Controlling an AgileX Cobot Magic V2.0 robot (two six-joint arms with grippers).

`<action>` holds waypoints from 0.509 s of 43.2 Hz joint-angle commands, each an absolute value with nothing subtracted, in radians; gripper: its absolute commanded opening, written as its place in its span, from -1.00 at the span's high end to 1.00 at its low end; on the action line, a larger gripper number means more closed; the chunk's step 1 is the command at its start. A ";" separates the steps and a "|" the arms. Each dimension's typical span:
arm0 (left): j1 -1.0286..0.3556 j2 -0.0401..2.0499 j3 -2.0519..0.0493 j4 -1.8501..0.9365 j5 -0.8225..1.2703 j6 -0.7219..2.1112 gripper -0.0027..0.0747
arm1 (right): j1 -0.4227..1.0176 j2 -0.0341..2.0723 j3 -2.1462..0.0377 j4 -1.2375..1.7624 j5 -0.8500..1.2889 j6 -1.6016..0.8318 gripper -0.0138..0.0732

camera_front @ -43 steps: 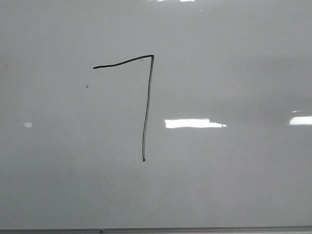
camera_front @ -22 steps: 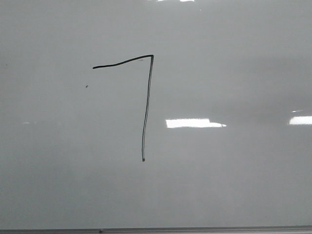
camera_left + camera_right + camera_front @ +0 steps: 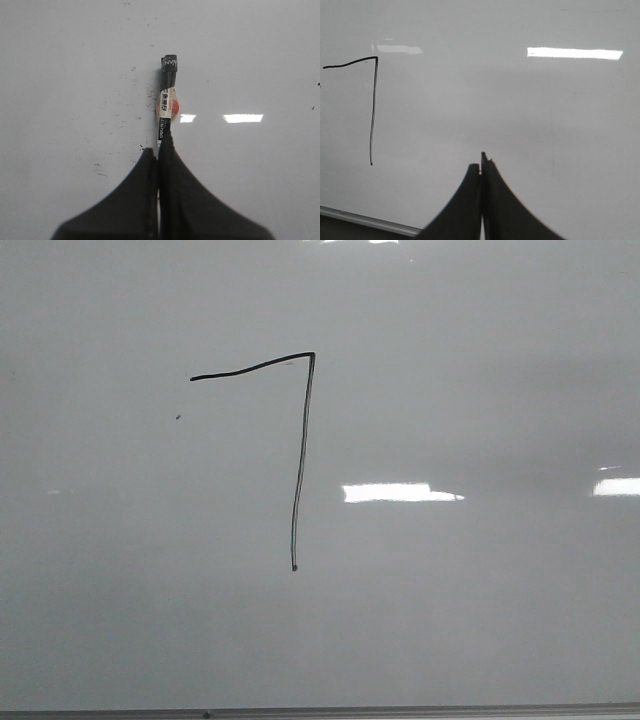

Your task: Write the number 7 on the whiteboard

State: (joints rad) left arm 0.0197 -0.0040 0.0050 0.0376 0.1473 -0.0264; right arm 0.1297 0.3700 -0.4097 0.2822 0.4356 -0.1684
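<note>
The number 7 (image 3: 299, 460) is drawn in thin black line on the whiteboard (image 3: 480, 620): a wavy top stroke and a long downstroke. It also shows in the right wrist view (image 3: 373, 110). My left gripper (image 3: 159, 152) is shut and empty, in front of a black marker (image 3: 167, 97) with a white label and a red round thing behind it; the marker is on the whiteboard (image 3: 260, 60). My right gripper (image 3: 482, 167) is shut and empty over the whiteboard (image 3: 545, 110), to the right of the 7. Neither gripper shows in the front view.
The board's grey frame edge runs along the bottom of the front view (image 3: 400, 710) and shows in the right wrist view (image 3: 365, 220). Bright light reflections (image 3: 400, 493) lie on the board. Small dark specks (image 3: 100, 170) dot the surface near the marker.
The 7 and the board stay as they were. Only the light reflections shift slightly; the faint one at the left has faded.
</note>
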 commanded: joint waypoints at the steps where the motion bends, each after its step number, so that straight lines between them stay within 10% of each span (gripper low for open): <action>1: 0.020 -0.019 0.010 0.036 0.064 -0.027 0.98 | 0.123 0.373 -0.436 0.288 0.355 -0.170 0.84; 22: 0.020 -0.019 0.010 0.036 0.064 -0.027 0.98 | 0.123 0.338 -0.365 0.237 0.212 -0.170 0.84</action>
State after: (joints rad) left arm 0.0197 -0.0040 0.0050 0.0376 0.1473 -0.0247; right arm 0.1297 0.3565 -0.3754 0.2663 0.3649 -0.1684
